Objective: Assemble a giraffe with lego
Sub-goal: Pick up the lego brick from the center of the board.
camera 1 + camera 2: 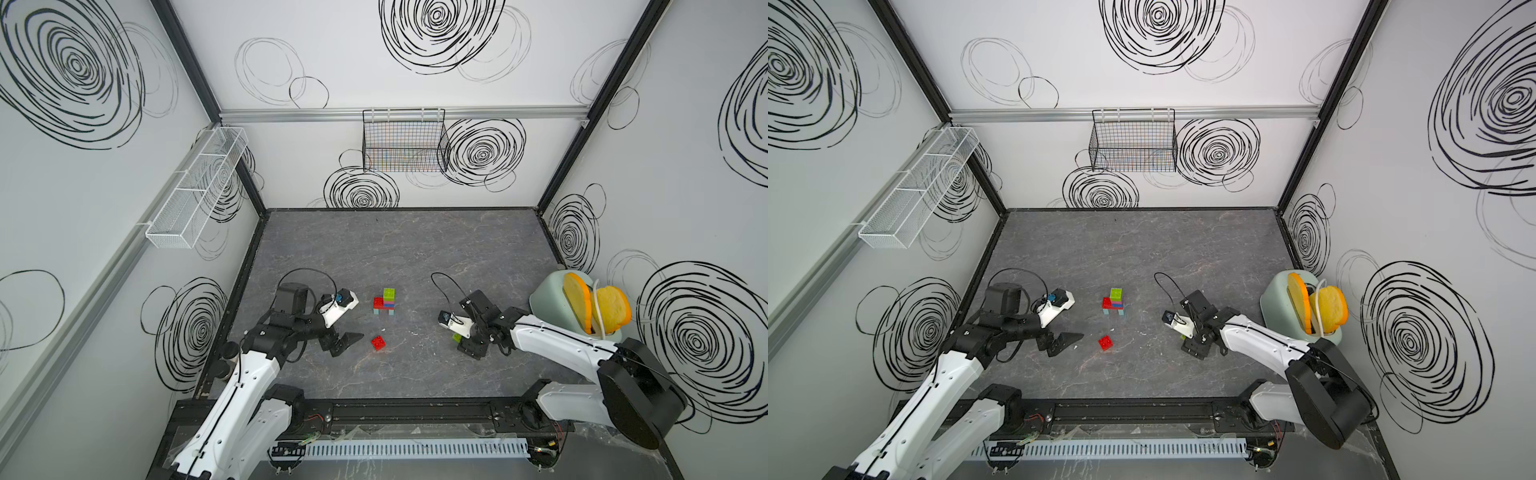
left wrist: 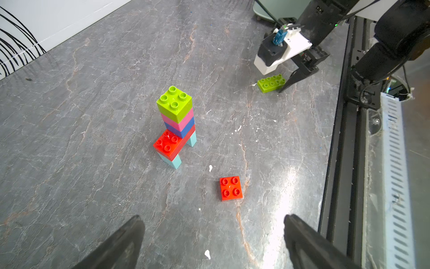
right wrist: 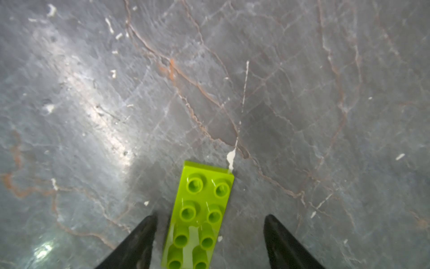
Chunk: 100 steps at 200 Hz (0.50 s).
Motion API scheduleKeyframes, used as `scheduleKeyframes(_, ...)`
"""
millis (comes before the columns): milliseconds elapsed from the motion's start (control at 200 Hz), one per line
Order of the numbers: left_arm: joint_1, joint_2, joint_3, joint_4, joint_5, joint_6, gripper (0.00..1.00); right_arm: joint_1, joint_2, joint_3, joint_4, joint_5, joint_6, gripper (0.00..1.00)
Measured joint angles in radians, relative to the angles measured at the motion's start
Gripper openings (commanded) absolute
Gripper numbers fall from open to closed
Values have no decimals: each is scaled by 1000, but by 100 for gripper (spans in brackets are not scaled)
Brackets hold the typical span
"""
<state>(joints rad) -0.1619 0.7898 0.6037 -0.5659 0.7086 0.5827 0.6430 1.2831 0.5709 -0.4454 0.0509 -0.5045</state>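
**Right wrist view: long lime brick lies between parted fingers**

Right wrist camera looks down on the long lime brick [image 3: 200, 214], which lies flat and studs up on the grey marbled surface [image 3: 302, 93]. The right end effector [image 3: 210, 216] straddles it with both black fingers spread. One finger sits just beside a long side of the brick and the other stands well apart from it. Neither is seen touching, so the brick is unclamped.

In a top view, the part-built giraffe [image 1: 384, 303] stands upright near the middle of the surface. It has two cyan legs and a red body across them, with blue, pink and a square lime brick stacked over one end.

With the giraffe as the dial's centre:
- **6 o'clock:** a loose red brick [image 1: 378, 343] lies studs up, apart from the giraffe.
- **About 4 o'clock:** the right end effector and the long lime brick sit well apart from the giraffe.
- **About 7 o'clock:** the left end effector [image 1: 347, 343] hangs near the loose red brick, at that brick's 9 o'clock. The left wrist view shows its fingers wide apart with nothing between them.
- **3 o'clock:** by the surface's edge, a pale green toaster [image 1: 548, 299] holds two yellow toast slices [image 1: 613, 309].
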Motion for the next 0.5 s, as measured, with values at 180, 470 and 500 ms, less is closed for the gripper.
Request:
scheduleKeyframes(180,-1,-1,0,0,-2,0,98,-4,15,3,12,-15,2,56)
scheduleKeyframes(470,-4,-6,0,0,-6,-2,98,-5,21,0,21,-39,5,38)
scheduleKeyframes(500,-6,-6,0,0,-9,-3,98,-5,21,0,21,-41,3,35)
